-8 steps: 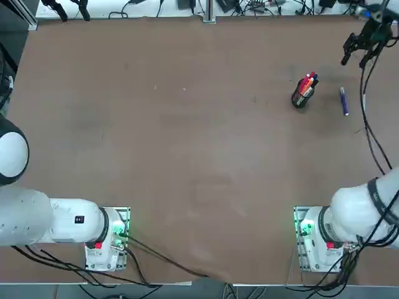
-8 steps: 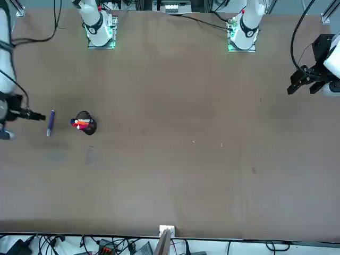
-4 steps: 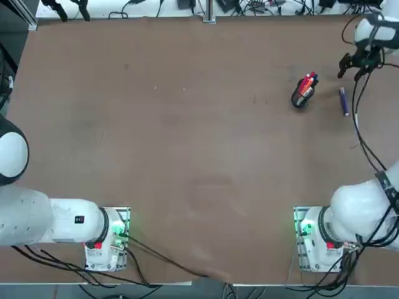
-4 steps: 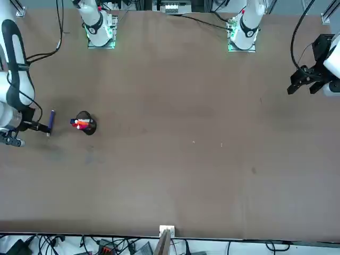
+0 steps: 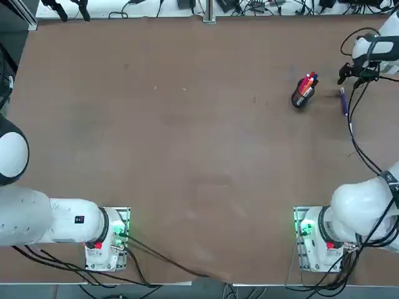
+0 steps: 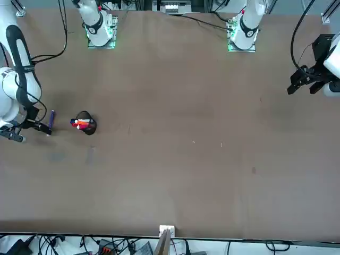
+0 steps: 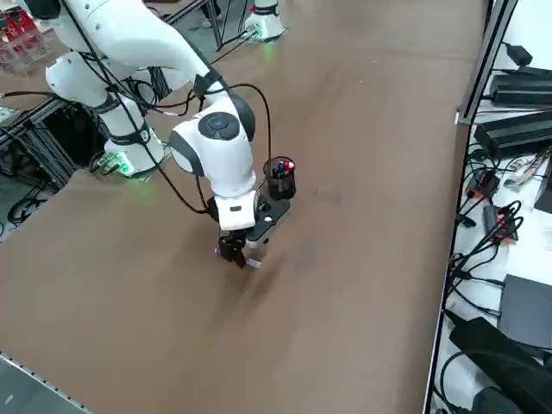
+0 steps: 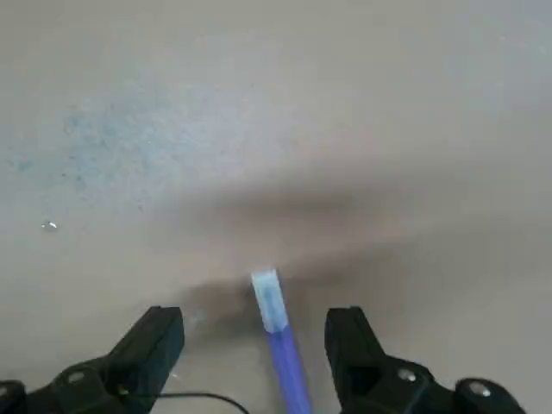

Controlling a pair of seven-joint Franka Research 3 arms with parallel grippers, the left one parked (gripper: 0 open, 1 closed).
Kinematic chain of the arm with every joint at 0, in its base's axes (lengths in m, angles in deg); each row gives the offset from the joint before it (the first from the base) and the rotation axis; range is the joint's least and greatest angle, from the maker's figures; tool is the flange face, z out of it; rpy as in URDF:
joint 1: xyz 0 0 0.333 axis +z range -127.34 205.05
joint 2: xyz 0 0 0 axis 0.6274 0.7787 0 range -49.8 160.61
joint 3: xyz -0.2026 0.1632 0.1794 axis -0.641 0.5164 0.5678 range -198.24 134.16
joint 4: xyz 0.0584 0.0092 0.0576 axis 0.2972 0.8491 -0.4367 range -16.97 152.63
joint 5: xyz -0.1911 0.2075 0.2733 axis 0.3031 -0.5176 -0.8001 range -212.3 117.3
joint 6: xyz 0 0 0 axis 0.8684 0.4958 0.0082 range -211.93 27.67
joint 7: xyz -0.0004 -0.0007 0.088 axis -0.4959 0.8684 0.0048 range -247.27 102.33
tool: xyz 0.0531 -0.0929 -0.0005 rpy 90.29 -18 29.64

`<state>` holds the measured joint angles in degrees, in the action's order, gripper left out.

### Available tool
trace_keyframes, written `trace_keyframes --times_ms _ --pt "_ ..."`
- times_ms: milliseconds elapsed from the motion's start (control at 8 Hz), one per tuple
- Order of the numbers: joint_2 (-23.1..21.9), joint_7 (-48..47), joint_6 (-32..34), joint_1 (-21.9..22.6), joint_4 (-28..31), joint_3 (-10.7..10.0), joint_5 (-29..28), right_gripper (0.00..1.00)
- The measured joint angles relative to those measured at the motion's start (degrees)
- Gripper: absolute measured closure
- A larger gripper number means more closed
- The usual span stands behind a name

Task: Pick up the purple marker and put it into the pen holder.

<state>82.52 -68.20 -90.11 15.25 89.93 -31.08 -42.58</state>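
Observation:
The purple marker (image 5: 344, 103) lies flat on the brown table, a little to the right of the pen holder (image 5: 301, 95). The holder is a small black cup with red, orange and blue pens in it. My right gripper (image 5: 350, 73) hangs low over the marker's far end, fingers pointing down. In the right wrist view the marker (image 8: 283, 349) runs between the two dark fingers (image 8: 148, 349), its pale tip just past them. The gripper (image 8: 254, 326) is open and nothing touches the marker. From the front, the marker (image 6: 51, 120) sits beside the gripper (image 6: 31, 130), left of the holder (image 6: 85, 124).
The brown table (image 5: 187, 143) stretches wide to the left of the holder. Its far edge (image 5: 206, 18) carries cables and plugs. The right arm's black cable (image 5: 361, 143) hangs over the table's right side. Power supplies (image 7: 517, 129) lie beyond the table edge.
The right gripper has come in from the table's far right corner and dropped down over the marker's far end. Marker and holder have not moved. The fingers stay open.

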Motion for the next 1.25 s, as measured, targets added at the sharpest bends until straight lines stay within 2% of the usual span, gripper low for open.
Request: trace_keyframes --times_ms 500,625,750,1250 --pt "4.12 0.00 -5.57 -0.36 0.30 0.01 0.00 0.02" --pt "4.26 0.19 -5.60 -0.33 0.29 0.03 0.00 0.04" --pt "4.17 1.50 -4.92 -0.32 0.28 0.06 0.09 0.14" --pt "4.12 4.73 -3.28 -0.56 0.29 0.04 0.09 0.17"
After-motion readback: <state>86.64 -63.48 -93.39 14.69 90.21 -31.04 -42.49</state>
